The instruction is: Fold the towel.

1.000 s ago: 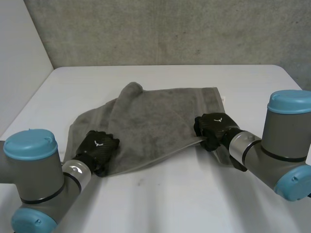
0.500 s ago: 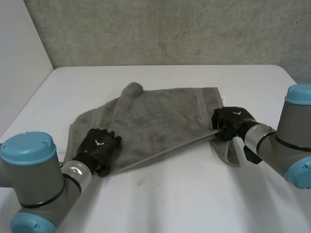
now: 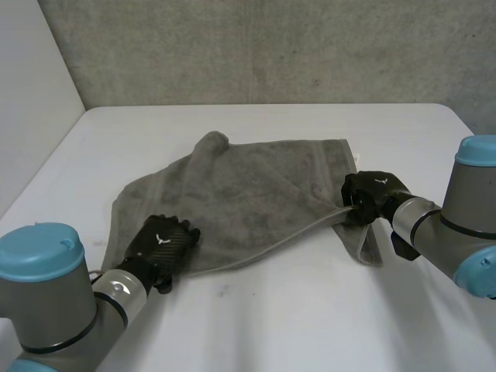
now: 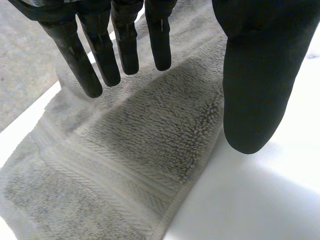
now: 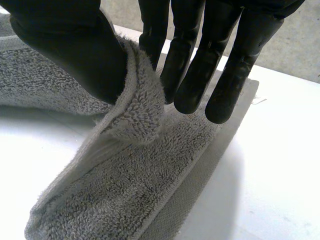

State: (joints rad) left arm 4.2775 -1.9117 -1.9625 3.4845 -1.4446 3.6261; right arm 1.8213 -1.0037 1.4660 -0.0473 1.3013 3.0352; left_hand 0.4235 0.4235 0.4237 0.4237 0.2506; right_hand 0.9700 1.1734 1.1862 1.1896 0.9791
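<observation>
A grey towel (image 3: 256, 194) lies crumpled across the middle of the white table (image 3: 294, 318), with a raised hump at its far edge. My left hand (image 3: 163, 242) rests over the towel's near-left edge. In the left wrist view its fingers (image 4: 125, 45) are straight and its thumb (image 4: 255, 75) stands apart above the towel (image 4: 140, 150), so it is open. My right hand (image 3: 370, 195) is at the towel's near-right corner. There its thumb (image 5: 75, 45) and fingers (image 5: 200, 75) pinch a fold of the towel (image 5: 125, 190), and a flap hangs down below the hand.
A grey wall (image 3: 271, 46) runs behind the table's far edge. Bare table surface lies in front of the towel and to its far left and far right.
My right hand has moved to the right, pulling the towel's near-right edge out with it. My left hand has slid a little to the right along the near-left edge.
</observation>
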